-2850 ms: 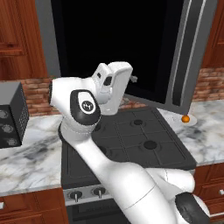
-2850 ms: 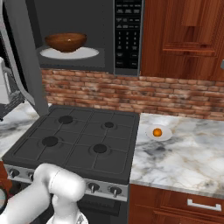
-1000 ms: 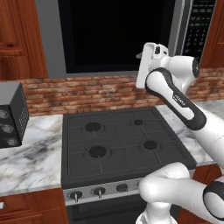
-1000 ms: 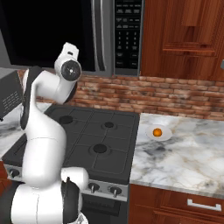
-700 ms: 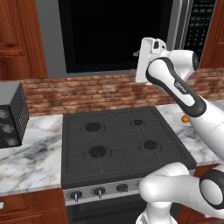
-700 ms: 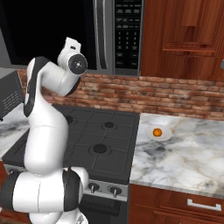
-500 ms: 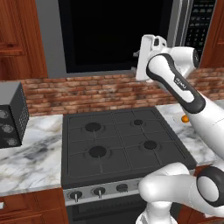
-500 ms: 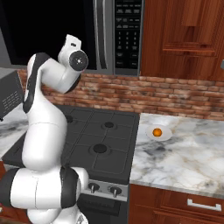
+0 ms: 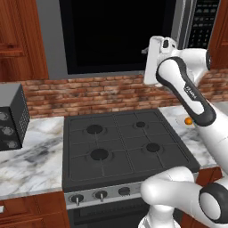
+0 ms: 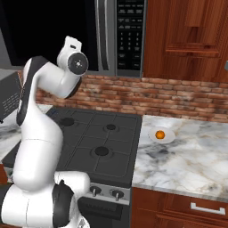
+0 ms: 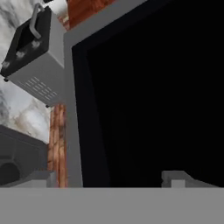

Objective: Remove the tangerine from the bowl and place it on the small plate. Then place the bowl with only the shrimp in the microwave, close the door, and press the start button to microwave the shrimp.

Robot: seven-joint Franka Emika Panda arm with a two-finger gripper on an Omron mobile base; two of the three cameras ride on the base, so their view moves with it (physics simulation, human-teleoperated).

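Door swung shut, hand raised toward the keypad

Swung closed since earlier, the door (image 9: 118, 35) now seals the microwave (image 10: 107, 35), bowl unseen behind glass. Gripper (image 11: 107, 179) fingers apart at the door's three o'clock edge. Tangerine (image 10: 159, 134) rests on the small plate (image 10: 169, 138). Rigid keypad (image 10: 129, 35): press lightly.

A black stove (image 9: 122, 144) with four burners sits below the fingers, flanked by marbled worktop (image 10: 187, 156); a red brick backsplash (image 9: 89, 89) runs behind, a grey toaster oven (image 9: 11, 116) stands far off, wooden cabinets (image 10: 187, 40) alongside

Glossy dark glass door (image 9: 118, 35) (grey frame), marble counter (image 10: 196, 151)
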